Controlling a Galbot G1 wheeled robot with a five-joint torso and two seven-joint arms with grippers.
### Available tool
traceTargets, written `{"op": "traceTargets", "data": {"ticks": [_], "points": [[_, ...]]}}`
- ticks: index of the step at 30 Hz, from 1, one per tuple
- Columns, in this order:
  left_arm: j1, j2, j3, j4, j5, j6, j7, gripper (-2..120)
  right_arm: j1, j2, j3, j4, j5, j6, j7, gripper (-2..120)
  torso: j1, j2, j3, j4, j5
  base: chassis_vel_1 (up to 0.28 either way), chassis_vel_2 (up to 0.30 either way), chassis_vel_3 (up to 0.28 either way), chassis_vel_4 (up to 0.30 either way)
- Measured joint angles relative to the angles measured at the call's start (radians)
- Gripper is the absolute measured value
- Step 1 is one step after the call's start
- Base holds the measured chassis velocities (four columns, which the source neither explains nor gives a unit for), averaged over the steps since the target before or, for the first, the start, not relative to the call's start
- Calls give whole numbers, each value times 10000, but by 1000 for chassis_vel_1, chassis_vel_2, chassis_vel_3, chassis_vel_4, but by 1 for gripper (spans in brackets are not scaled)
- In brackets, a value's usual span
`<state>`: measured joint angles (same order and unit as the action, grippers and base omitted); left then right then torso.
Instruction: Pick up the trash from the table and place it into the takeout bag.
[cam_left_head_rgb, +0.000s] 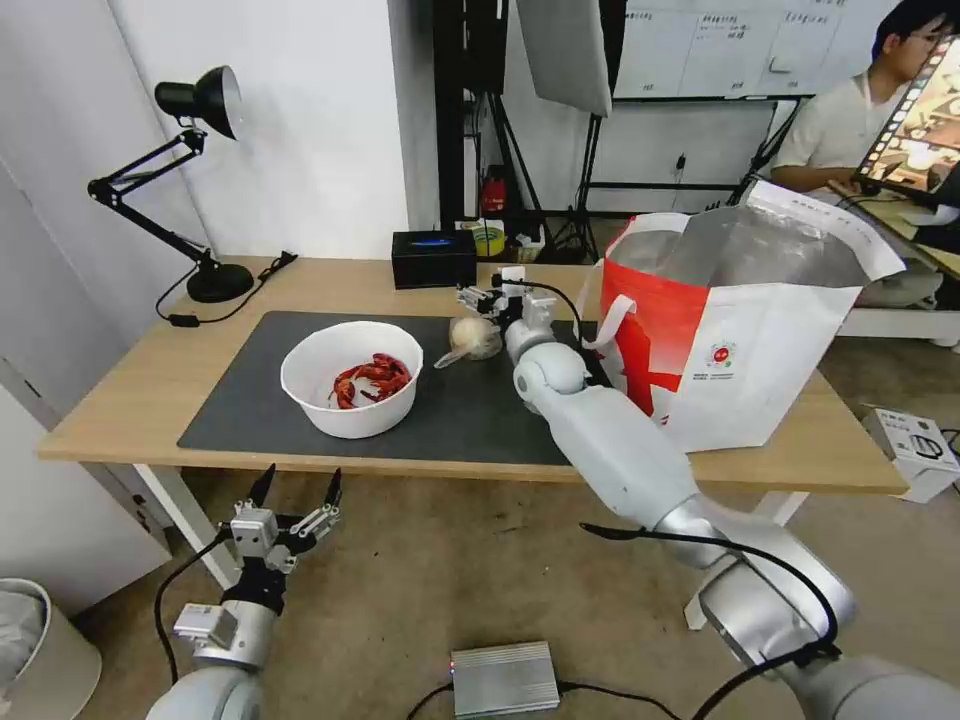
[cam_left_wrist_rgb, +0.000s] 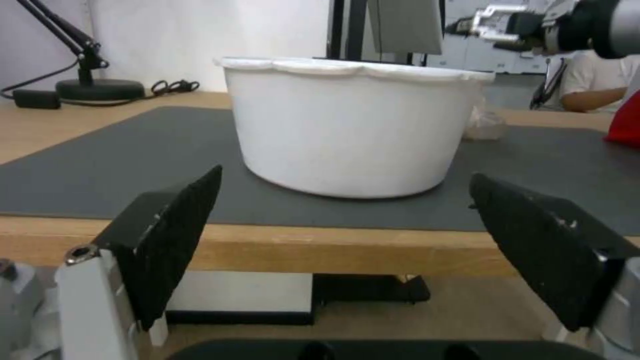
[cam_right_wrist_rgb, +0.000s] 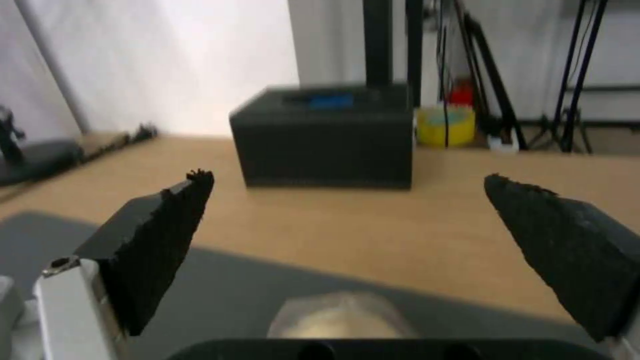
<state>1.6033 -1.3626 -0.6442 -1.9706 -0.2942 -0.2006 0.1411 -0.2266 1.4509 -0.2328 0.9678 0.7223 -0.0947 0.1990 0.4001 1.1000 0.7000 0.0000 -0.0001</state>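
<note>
We take the dark grey mat (cam_left_head_rgb: 300, 400) as our landmark on the light-wood table (cam_left_head_rgb: 120, 400). Largest first: the takeout bag (cam_left_head_rgb: 740, 340) stands upright just off the mat's right edge, mouth gaping, stiff laminated walls with crinkled silver foil inside; we judge it holds its shape and needs no propping. On the mat's near-left part sits the white round bowl (cam_left_head_rgb: 350, 378), thin moulded plastic or foam with a scalloped rim, red crayfish shells (cam_left_head_rgb: 372, 378) loose inside. We judge it light but easy to tip, best taken by the rim or across the wall and kept level. At the mat's far middle lies the clear bag with pale round lump (cam_left_head_rgb: 472, 338): slick film, soft contents, likely to deform; we would pinch around the lump or at the gathered tail. The right gripper (cam_left_head_rgb: 487, 297) hovers just above it, fingers spread wide. The left gripper (cam_left_head_rgb: 298, 492) waits below the table's near edge, facing the bowl, fingers also apart.
</note>
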Motion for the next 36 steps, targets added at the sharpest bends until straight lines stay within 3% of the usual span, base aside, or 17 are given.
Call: {"op": "traceTargets", "data": {"ticks": [11,29,36], "points": [[15,-16,-203,11,-99,-56,8,100,-330,438,-66,-723,-171,-585,230,100,-2,0,0,-1,1,0,0,0,0],[86,-286,-219,91,-10,-282,240,100,-594,761,243,-1461,-639,-558,254,100,-2,1,-1,0,1,0,0,0,0],[41,-307,-188,150,6,-291,247,100,-583,794,355,-1657,-773,-479,265,76,-2,2,-2,-2,1,0,0,0,0]]}}
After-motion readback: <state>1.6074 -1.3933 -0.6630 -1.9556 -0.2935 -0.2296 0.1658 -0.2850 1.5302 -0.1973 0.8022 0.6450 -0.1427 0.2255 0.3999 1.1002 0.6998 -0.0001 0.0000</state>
